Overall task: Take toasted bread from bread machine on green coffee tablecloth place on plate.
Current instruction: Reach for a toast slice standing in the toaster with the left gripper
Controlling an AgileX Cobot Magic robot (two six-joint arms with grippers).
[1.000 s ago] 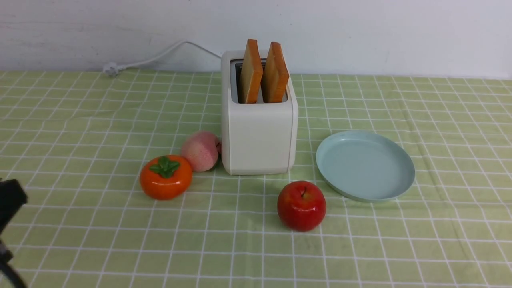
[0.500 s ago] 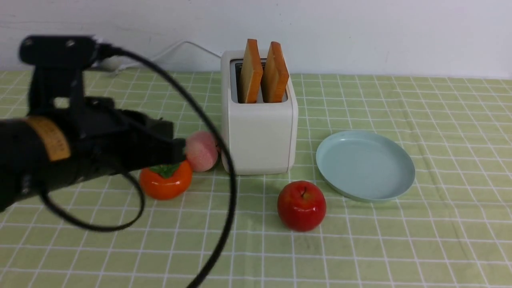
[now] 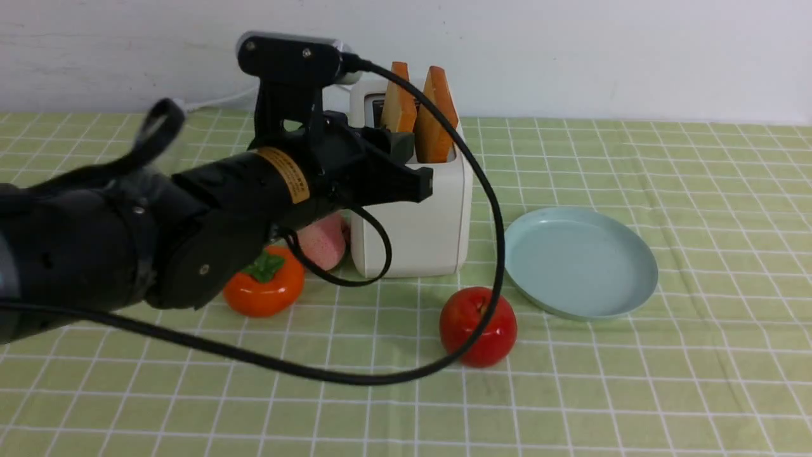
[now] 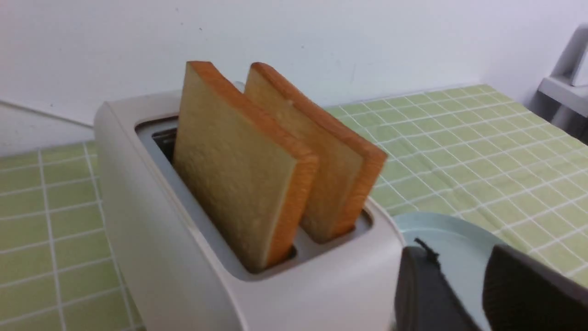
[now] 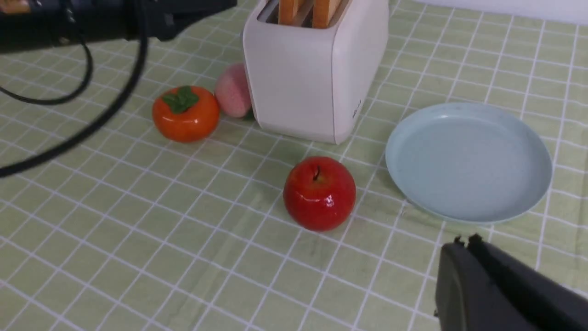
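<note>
Two slices of toasted bread (image 3: pixel 398 105) (image 3: pixel 438 117) stand upright in the slots of the cream-white bread machine (image 3: pixel 419 228) on the green coffee tablecloth (image 3: pixel 698 190). In the left wrist view the slices (image 4: pixel 229 170) (image 4: pixel 330 174) lean slightly in the machine (image 4: pixel 138 220). My left gripper (image 3: pixel 415 164) is open just in front of the machine's top, short of the bread and holding nothing. Through its gap (image 4: pixel 457 255) the plate (image 4: pixel 427 223) shows. The pale blue-green plate (image 3: pixel 580 263) lies empty to the right. My right gripper (image 5: pixel 465 241) is shut and empty, high over the cloth near the plate (image 5: pixel 468 161).
A red apple (image 3: pixel 482 330) sits in front of the machine. An orange persimmon (image 3: pixel 263 289) and a pink peach (image 3: pixel 323 241) lie at its left side. My left arm's black cable (image 3: pixel 488 209) loops down in front of the machine and the apple. A white wall runs behind the table.
My left arm has swung in from the lower left, rising up and rightward to the machine's top, and its jaws have parted. Bread, plate and fruit have not moved.
</note>
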